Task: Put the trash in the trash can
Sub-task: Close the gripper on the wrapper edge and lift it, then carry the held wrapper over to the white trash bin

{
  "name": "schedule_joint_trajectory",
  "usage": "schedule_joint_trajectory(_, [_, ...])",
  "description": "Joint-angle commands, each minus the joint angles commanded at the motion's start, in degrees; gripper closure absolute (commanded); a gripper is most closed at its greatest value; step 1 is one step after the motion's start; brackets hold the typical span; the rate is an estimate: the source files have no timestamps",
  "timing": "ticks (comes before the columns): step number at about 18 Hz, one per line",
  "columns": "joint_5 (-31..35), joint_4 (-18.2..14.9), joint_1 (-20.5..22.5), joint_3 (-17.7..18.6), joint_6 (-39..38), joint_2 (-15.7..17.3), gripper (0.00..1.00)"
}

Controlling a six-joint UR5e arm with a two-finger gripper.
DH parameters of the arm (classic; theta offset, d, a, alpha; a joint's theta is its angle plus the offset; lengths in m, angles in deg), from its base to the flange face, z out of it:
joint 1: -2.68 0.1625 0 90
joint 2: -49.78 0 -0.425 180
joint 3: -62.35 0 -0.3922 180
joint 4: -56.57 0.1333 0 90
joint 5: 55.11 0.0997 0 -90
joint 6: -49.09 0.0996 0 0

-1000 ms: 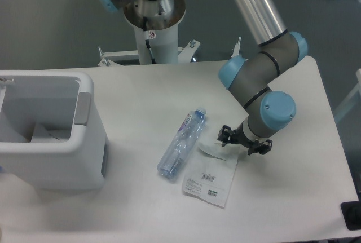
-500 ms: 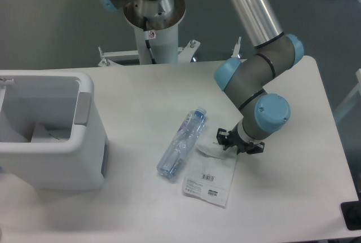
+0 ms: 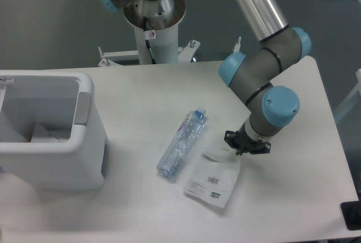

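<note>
A crushed clear plastic bottle (image 3: 181, 141) with a blue-purple label lies on its side mid-table. Just right of it lies a flat white packet (image 3: 213, 179) with a barcode label, its upper edge curled up. My gripper (image 3: 243, 146) points down at that raised upper right edge, and its fingers look closed on it. The big white trash can (image 3: 84, 141) stands at the table's left edge, well away from the gripper. It holds some white material inside.
The robot's base column (image 3: 152, 23) stands behind the table's far edge. The table's right edge (image 3: 333, 136) runs close to the arm's elbow. A dark object (image 3: 352, 216) sits at the lower right corner.
The gripper was already at the packet's upper edge and has shifted only slightly since. The packet has slid and turned a little to the right with it. The bottle has not moved.
</note>
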Motion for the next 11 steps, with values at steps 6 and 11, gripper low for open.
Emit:
schedule_joint_trajectory(6, [-0.1,-2.3,5.0,-2.5,-0.3,4.7,1.00])
schedule_joint_trajectory(11, [0.1,-5.6,6.3,-7.9,0.3,4.7,1.00])
